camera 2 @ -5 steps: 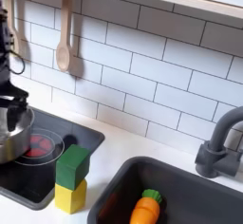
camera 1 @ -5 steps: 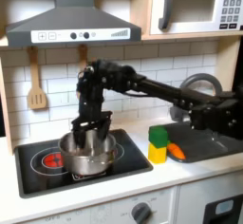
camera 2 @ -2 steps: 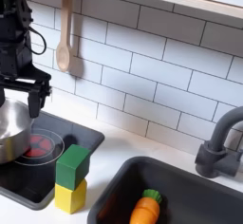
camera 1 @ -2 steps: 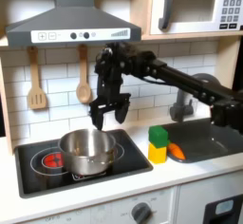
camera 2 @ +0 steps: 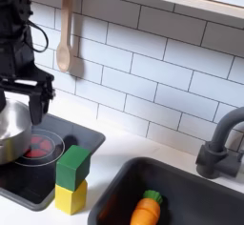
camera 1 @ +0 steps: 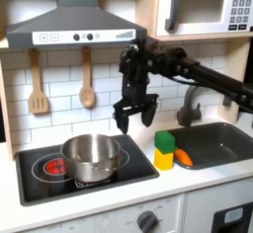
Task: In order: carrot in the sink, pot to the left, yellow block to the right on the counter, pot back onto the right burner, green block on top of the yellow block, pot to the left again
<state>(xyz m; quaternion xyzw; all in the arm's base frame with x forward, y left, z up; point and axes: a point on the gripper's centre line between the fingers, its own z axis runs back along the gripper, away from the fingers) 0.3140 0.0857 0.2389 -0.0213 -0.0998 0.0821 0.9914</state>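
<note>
Above the cooktop's right edge the gripper [camera 1: 133,115] hangs empty, jaws wide, with the pot [camera 1: 91,156] below, green block [camera 1: 165,140] stacked on yellow block [camera 1: 164,159].

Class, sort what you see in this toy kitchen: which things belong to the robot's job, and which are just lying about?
Job: carrot, pot, sink, yellow block, green block, right burner, counter, pincer.

Lying about: wooden spoon, spatula, microwave, faucet.

Soft even light, slight blur
</note>
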